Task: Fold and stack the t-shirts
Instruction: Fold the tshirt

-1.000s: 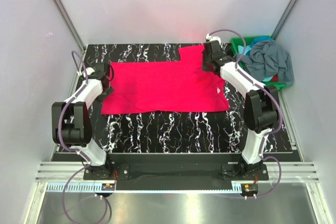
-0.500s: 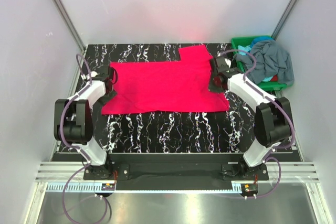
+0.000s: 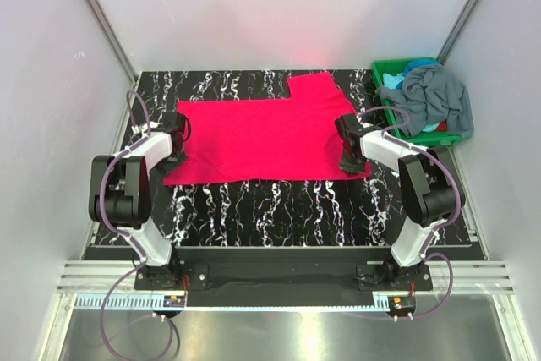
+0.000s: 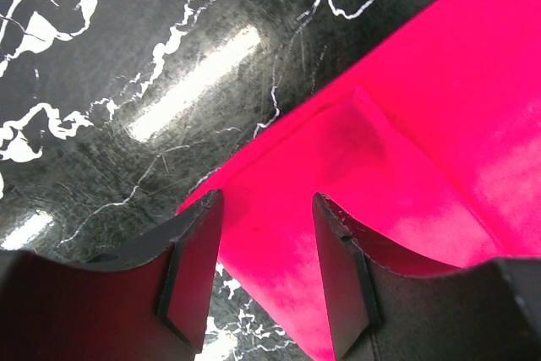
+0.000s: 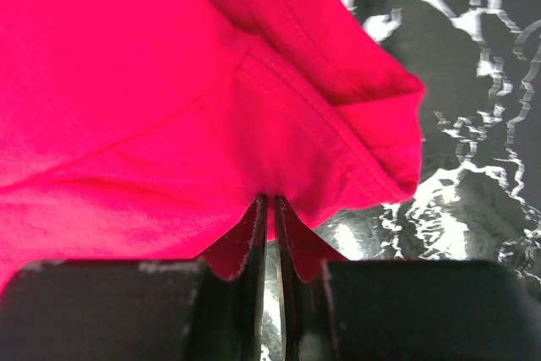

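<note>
The magenta t-shirt (image 3: 262, 137) lies spread flat on the black marbled table. My left gripper (image 3: 175, 154) is open over its near-left corner (image 4: 279, 234), one finger on each side of the cloth edge. My right gripper (image 3: 348, 158) is shut on the shirt's near-right edge (image 5: 270, 183), where the hem bunches into a fold (image 5: 363, 116). The slate grey-blue t-shirt (image 3: 435, 99) is heaped in the green bin, with a bit of the light teal-blue t-shirt (image 3: 394, 80) showing under it.
The green plastic bin (image 3: 387, 67) stands at the table's far right corner. White walls and metal frame posts close in the table on three sides. Bare black marbled tabletop (image 3: 279, 209) lies between the shirt and the arm bases.
The right gripper has moved toward me along the shirt's side edge, from its far part to its near corner. The right gripper now pinches the near-right edge.
</note>
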Robot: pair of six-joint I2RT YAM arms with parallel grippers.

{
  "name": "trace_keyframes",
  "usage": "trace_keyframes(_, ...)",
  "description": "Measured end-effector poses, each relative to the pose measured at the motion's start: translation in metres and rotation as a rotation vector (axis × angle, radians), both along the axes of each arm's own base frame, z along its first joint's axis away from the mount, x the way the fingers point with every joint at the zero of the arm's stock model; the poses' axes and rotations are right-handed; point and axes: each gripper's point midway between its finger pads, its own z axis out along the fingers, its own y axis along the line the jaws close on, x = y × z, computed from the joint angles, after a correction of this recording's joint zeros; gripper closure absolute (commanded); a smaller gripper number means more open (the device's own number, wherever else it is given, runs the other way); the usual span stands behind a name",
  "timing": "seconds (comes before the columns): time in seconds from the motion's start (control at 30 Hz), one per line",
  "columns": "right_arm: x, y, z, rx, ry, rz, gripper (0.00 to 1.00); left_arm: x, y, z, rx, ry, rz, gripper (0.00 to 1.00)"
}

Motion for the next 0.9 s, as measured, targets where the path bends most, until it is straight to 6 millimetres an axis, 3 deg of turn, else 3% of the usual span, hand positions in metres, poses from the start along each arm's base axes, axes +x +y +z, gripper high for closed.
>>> trace_keyframes(0.23, -0.004, -0.013, 0.001, -0.049, -0.006, -0.07, 0.86, -0.002, 0.004, -0.009, 0.01, 0.052, 0.006, 0.48)
trace_keyframes(0.43, -0.029, -0.026, 0.006, -0.087, 0.041, -0.087, 0.85, 0.0, 0.011, -0.009, 0.009, 0.075, 0.02, 0.47)
trace_keyframes(0.6, -0.044, -0.032, 0.024, -0.082, 0.032, -0.091, 0.86, -0.002, 0.017, -0.005, 0.022, 0.086, 0.017, 0.47)
trace_keyframes(0.77, -0.045, -0.027, 0.028, -0.051, 0.031, -0.084, 0.87, 0.006, 0.014, 0.024, 0.013, 0.023, -0.023, 0.44)
trace_keyframes(0.9, -0.037, -0.019, 0.04, -0.016, 0.021, -0.065, 0.76, 0.026, 0.003, 0.065, -0.034, -0.1, -0.099, 0.44)
